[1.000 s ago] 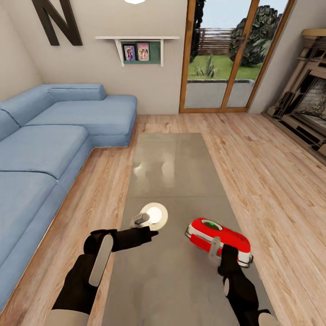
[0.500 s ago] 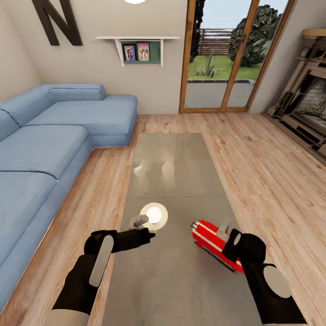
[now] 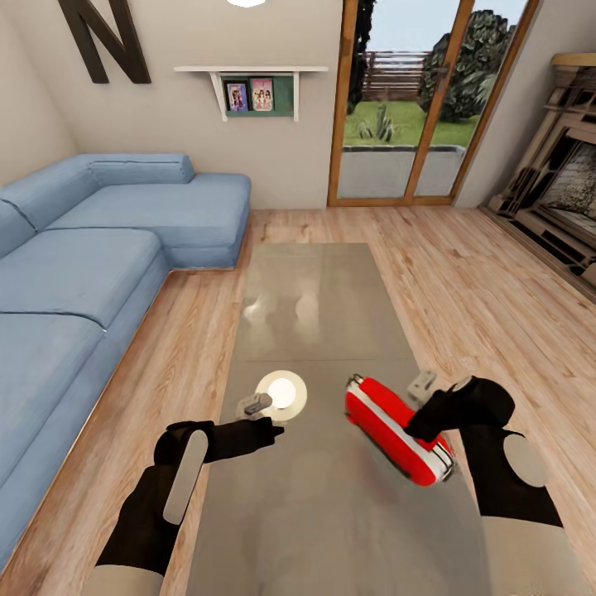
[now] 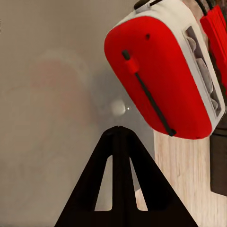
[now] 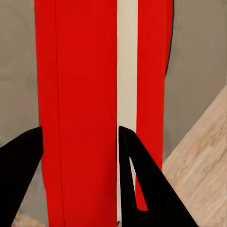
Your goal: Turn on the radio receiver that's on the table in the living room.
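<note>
The red radio receiver (image 3: 389, 430) with its white band is held tipped on its edge over the near right part of the glossy grey table (image 3: 323, 290). My right gripper (image 3: 424, 416) reaches it from the right and is shut on it. In the right wrist view its black fingers (image 5: 21, 165) straddle the red body (image 5: 80, 71). My left gripper (image 3: 275, 429) hovers shut over the table, left of the radio and apart from it. The left wrist view looks past the shut gripper (image 4: 118, 127) at the radio's red face (image 4: 156, 75) and thin dark handle.
A round white lamp reflection (image 3: 281, 393) lies on the table by the left gripper. A long blue sofa (image 3: 83, 265) runs along the left. Light wood floor (image 3: 480, 314) flanks the table. Glass doors (image 3: 414, 99) and a fireplace (image 3: 563, 190) stand at the back and right.
The radio was already held above the table in my right gripper a second ago; it is now tipped up on its edge. My right arm has swung out to the right. The left arm is still.
</note>
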